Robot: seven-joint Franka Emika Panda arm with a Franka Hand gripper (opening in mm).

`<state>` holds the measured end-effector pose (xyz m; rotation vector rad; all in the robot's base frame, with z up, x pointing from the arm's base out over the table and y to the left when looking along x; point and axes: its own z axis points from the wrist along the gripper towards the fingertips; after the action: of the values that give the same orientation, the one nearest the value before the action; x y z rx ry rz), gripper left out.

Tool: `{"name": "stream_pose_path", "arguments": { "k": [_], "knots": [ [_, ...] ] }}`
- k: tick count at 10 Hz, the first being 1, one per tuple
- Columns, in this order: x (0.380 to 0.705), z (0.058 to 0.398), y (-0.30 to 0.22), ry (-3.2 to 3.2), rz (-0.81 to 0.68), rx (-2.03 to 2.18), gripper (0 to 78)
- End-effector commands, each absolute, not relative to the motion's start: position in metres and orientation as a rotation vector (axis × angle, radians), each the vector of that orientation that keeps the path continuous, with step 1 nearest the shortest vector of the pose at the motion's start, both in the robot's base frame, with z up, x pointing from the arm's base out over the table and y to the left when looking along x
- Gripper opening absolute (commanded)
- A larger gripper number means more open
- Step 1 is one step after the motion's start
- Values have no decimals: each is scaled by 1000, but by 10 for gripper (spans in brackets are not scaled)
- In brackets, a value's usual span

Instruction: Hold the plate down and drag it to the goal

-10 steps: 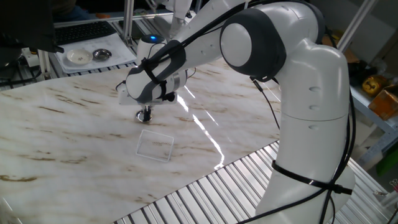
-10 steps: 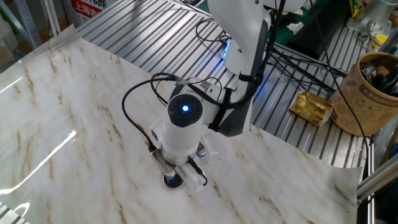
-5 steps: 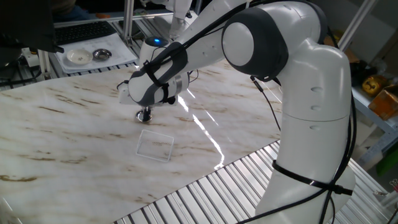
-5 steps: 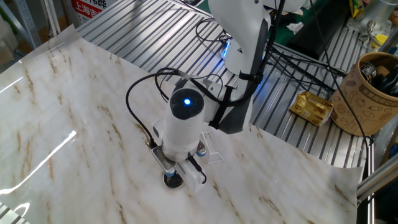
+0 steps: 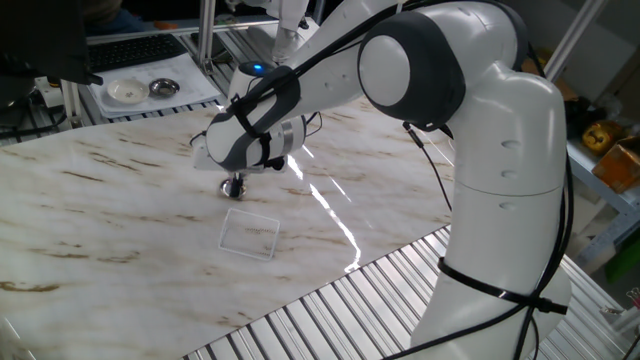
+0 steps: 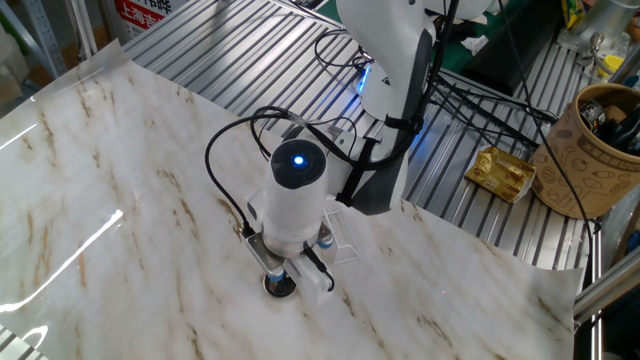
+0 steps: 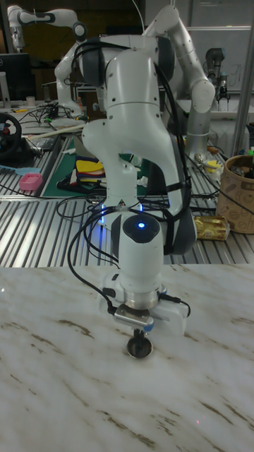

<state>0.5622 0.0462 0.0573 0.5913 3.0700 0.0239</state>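
The plate (image 5: 233, 187) lies on the tabletop (image 5: 120, 215) directly under the gripper (image 5: 234, 180). The goal (image 5: 250, 234) lies just in front of it, apart. A tray (image 5: 185, 96) sits behind the tabletop's far edge.

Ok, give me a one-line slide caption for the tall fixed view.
Franka gripper pressing down on the small metal plate on the marble table.

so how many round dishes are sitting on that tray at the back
2: a white dish on the left part of the tray and a shiny metal bowl just right of it. Only one fixed view shows the tray, so others could be hidden.
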Motion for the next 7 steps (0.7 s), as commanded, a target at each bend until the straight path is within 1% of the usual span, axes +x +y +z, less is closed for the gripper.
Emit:
{"name": "stream_pose_path", "arguments": {
  "k": [1, 5, 7],
  "knots": [
    [556, 55, 47, 3068, 20, 592, 0],
    [547, 58, 46, 3090, 9, 596, 0],
    [536, 56, 45, 3092, 5, 599, 0]
  ]
}}
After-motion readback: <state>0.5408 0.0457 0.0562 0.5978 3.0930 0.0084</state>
